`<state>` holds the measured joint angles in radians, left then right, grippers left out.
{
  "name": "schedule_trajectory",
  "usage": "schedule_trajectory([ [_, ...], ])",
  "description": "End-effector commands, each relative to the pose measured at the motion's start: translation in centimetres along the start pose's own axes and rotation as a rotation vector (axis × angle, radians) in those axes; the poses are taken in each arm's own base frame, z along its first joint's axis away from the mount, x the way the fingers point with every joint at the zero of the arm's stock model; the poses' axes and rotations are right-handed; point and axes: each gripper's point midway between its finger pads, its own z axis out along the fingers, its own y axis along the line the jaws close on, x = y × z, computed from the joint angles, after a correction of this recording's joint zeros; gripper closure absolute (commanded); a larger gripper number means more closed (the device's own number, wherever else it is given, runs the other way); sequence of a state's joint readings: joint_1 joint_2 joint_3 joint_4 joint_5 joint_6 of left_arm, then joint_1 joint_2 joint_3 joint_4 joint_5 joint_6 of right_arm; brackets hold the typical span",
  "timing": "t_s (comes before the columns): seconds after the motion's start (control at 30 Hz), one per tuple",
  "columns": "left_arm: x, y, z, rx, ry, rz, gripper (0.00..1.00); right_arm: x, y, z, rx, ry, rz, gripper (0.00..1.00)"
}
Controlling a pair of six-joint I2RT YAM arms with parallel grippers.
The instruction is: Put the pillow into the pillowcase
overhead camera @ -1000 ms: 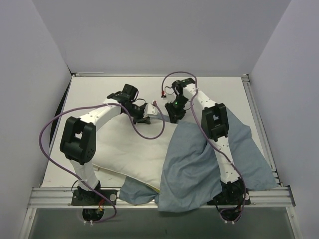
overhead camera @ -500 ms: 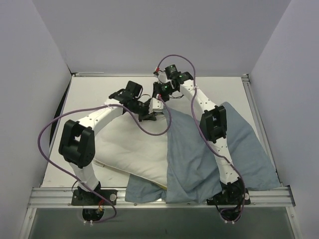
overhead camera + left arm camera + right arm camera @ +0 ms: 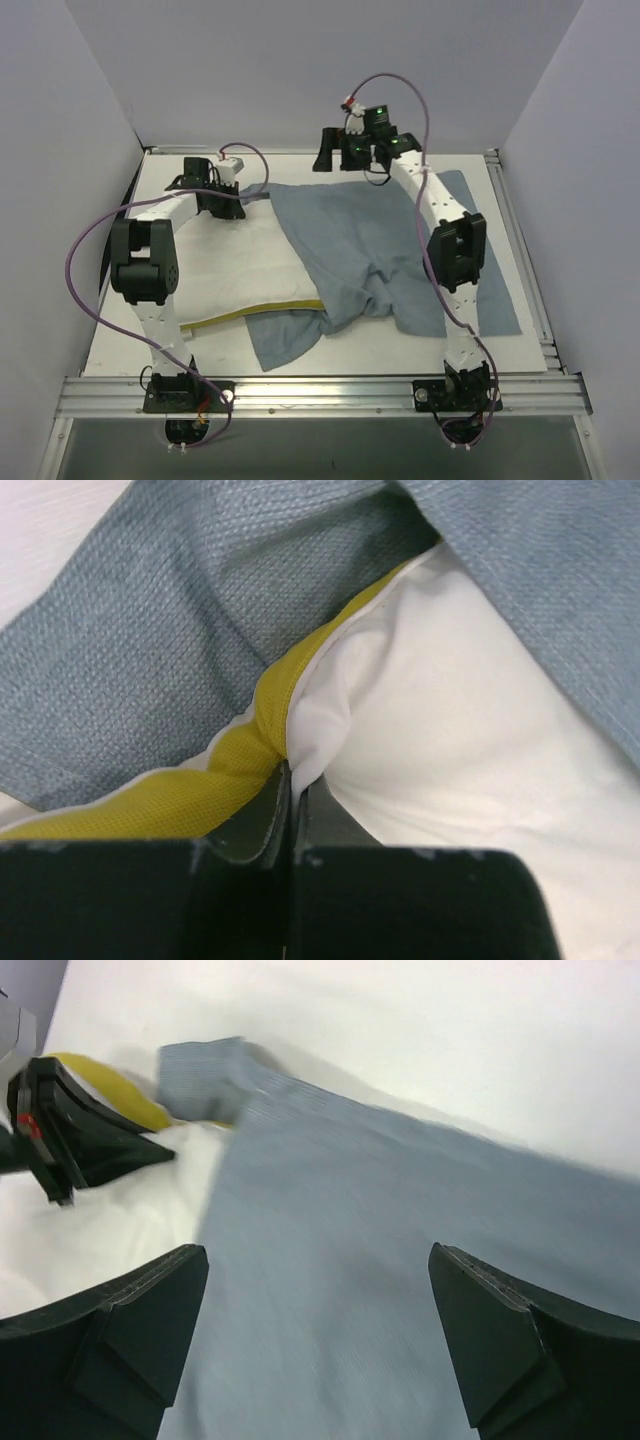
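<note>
The white pillow [image 3: 245, 270] with its yellow piped edge [image 3: 260, 312] lies across the left and middle of the table. The grey-blue pillowcase [image 3: 345, 230] is draped over its right end and spreads to the right. My left gripper [image 3: 246, 203] is shut on the pillow's far corner. The left wrist view shows white cloth and yellow piping [image 3: 240, 765] pinched between its jaws, with the pillowcase [image 3: 150, 660] folded around that corner. My right gripper [image 3: 336, 158] hangs open above the pillowcase's far edge. Its fingers [image 3: 110, 1330] are wide apart with only the grey-blue cloth [image 3: 350, 1260] below them.
The white table [image 3: 110, 340] is walled on three sides. A metal rail [image 3: 320, 390] runs along the near edge by the arm bases. Purple cables [image 3: 85, 260] loop off both arms. The pillowcase reaches close to the table's right edge.
The right gripper let go of the pillowcase, opened and moved toward the back wall. The left gripper dragged the pillow's corner left and back. The pillowcase now lies flatter over the pillow.
</note>
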<state>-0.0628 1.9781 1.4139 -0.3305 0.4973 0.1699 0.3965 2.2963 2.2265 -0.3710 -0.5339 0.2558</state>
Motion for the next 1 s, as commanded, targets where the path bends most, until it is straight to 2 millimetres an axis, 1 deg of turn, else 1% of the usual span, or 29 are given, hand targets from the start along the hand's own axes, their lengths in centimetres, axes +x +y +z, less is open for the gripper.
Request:
schedule_trajectory([
  [0.0, -4.4, 5.9, -0.6, -0.259, -0.141, -0.229, 1.0, -5.7, -2.1, -9.5, 0.161, -0.173, -0.147, 0.01],
  [0.03, -4.9, 6.3, -0.5, -0.275, -0.151, -0.259, 1.0, -5.1, -2.6, -10.3, 0.185, -0.158, -0.155, 0.01],
  [0.07, -4.8, 6.4, -0.1, -0.275, -0.148, -0.303, 1.0, -4.4, -3.2, -12.2, 0.223, -0.141, -0.159, 0.01],
  [0.1, -4.8, 6.2, 0.0, -0.267, -0.146, -0.315, 1.0, -3.0, -3.8, -12.6, 0.237, -0.096, -0.175, 0.03],
  [0.13, -5.0, 5.1, 0.3, -0.221, -0.141, -0.315, 1.0, 0.5, -5.0, -12.5, 0.252, 0.002, -0.149, 0.04],
  [0.17, -6.0, 4.3, 0.0, -0.184, -0.153, -0.286, 0.79, 1.8, -5.3, -13.4, 0.256, 0.033, -0.13, 0.05],
  [0.2, -6.4, 3.3, -0.2, -0.147, -0.145, -0.255, 0.69, 3.4, -5.8, -13.5, 0.255, 0.085, -0.134, 0.08],
  [0.23, -6.2, 1.5, -0.5, -0.103, -0.109, -0.223, 0.63, 6.5, -6.4, -13.8, 0.251, 0.177, -0.096, 0.11],
  [0.27, -7.5, 0.5, -2.1, -0.091, -0.124, -0.116, 0.47, 7.5, -6.4, -14.3, 0.239, 0.208, -0.08, 0.12],
  [0.3, -7.7, -0.6, -3.0, -0.075, -0.116, -0.043, 0.4, 8.7, -6.4, -14.7, 0.225, 0.239, -0.059, 0.15],
  [0.33, -7.0, -1.8, -3.9, -0.059, -0.081, 0.022, 0.35, 11.2, -6.4, -15.0, 0.208, 0.305, -0.01, 0.16],
  [0.37, -8.0, -4.2, -5.9, -0.048, -0.097, 0.215, 0.3, 11.5, -5.9, -15.9, 0.195, 0.297, 0.016, 0.18],
  [0.4, -6.4, -5.5, -6.3, -0.029, -0.057, 0.293, 0.24, 12.3, -5.4, -16.5, 0.15, 0.299, 0.052, 0.21],
  [0.43, -5.1, -6.8, -7.2, -0.006, -0.016, 0.361, 0.17, 12.9, -4.9, -16.8, 0.136, 0.296, 0.072, 0.21],
  [0.47, -5.0, -9.8, -8.8, 0.027, -0.025, 0.541, 0.09, 14.7, -4.1, -17.5, 0.119, 0.313, 0.116, 0.21],
  [0.5, -2.7, -10.9, -8.9, 0.058, 0.028, 0.606, 0.03, 15.5, -3.3, -17.8, 0.085, 0.317, 0.145, 0.2],
  [0.53, -0.5, -12.3, -9.5, 0.095, 0.087, 0.664, 0.02, 15.7, -2.7, -17.7, 0.068, 0.293, 0.167, 0.19],
  [0.57, -0.1, -14.3, -10.5, 0.101, 0.079, 0.768, 0.03, 17.7, -2.2, -18.1, 0.065, 0.306, 0.25, 0.19],
  [0.6, 2.4, -15.0, -10.2, 0.125, 0.127, 0.793, 0.03, 18.2, -1.6, -18.1, 0.052, 0.294, 0.293, 0.18],
  [0.63, 3.2, -15.9, -10.4, 0.137, 0.133, 0.822, 0.02, 18.2, -1.7, -17.7, 0.05, 0.25, 0.31, 0.17],
  [0.67, 3.5, -16.6, -11.0, 0.148, 0.121, 0.848, 0.03, 19.4, -1.4, -17.8, 0.058, 0.241, 0.384, 0.14],
  [0.7, 4.4, -17.9, -10.9, 0.188, 0.123, 0.866, 0.03, 19.8, -1.5, -17.8, 0.063, 0.225, 0.396, 0.13],
  [0.73, 5.6, -18.3, -11.0, 0.209, 0.139, 0.867, 0.02, 19.6, -1.7, -17.5, 0.067, 0.186, 0.383, 0.13],
  [0.77, 6.3, -18.8, -10.9, 0.228, 0.153, 0.868, 0.02, 19.4, -1.4, -17.9, 0.079, 0.152, 0.396, 0.1],
  [0.8, 7.1, -19.1, -10.9, 0.245, 0.176, 0.864, 0.03, 21.2, -1.8, -17.8, 0.099, 0.17, 0.42, 0.1],
  [0.87, 9.1, -19.4, -10.6, 0.275, 0.229, 0.873, 0.02, 22.2, -1.7, -18.0, 0.132, 0.153, 0.429, 0.09],
  [0.9, 10.2, -19.2, -10.6, 0.291, 0.26, 0.884, 0.03, 24.2, -1.7, -17.8, 0.155, 0.182, 0.477, 0.08],
  [0.93, 10.9, -18.7, -10.4, 0.29, 0.281, 0.907, 0.03, 24.9, -1.6, -17.6, 0.169, 0.182, 0.482, 0.08],
  [0.97, 12.5, -18.1, -10.2, 0.306, 0.316, 0.947, 0.03, 25.7, -1.0, -17.3, 0.185, 0.185, 0.465, 0.07],
])
